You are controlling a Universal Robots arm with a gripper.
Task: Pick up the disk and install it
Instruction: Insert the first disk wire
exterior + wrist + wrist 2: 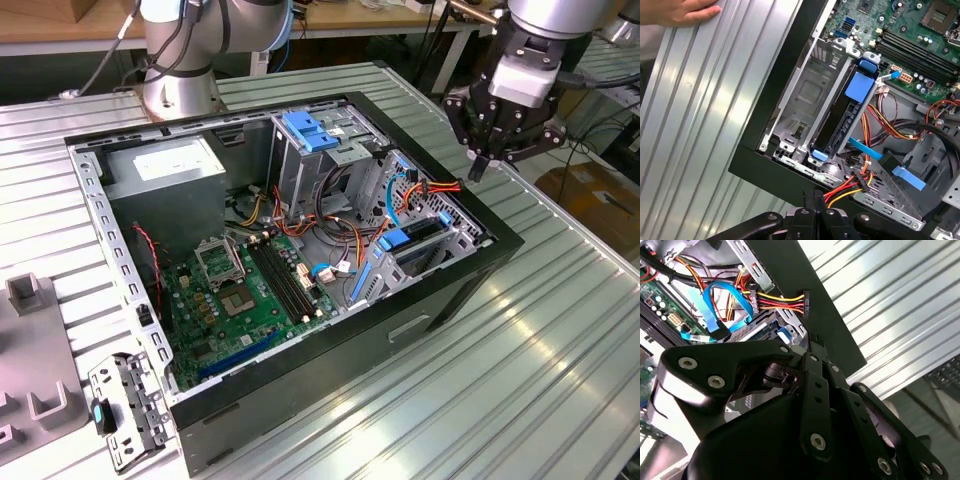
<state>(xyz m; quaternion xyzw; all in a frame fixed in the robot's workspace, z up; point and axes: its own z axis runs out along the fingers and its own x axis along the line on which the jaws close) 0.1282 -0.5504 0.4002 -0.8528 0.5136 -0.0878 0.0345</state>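
Observed: the black gripper (478,165) hangs above the edge of the open black metal computer case (470,290), on the exterior view's right. Its fingers (812,200) are pressed together with nothing between them.

The flat dark grey disk (842,122) in its bright blue plastic carrier stands on edge in a slot of the bare metal drive cage (810,95), inside the case and just below the gripper. From here I cannot confirm that it is fully seated.

Hazards noted:
- A bundle of red, yellow and orange power wires (845,192), ending in a black plug, lies loose between the fingertips and the cage. A straight descent could catch it and drag the plug.
- A thin blue ribbon cable (865,147) crosses just beside the disk's carrier and could be pinched against the cage.
- The case wall sits close under the fingers, so a small sideways error could mean a strike on the rim.
- A person's hand (682,11) rests on the ribbed metal counter (540,370) near the case, within the work area. A swing of the arm that way could reach it.
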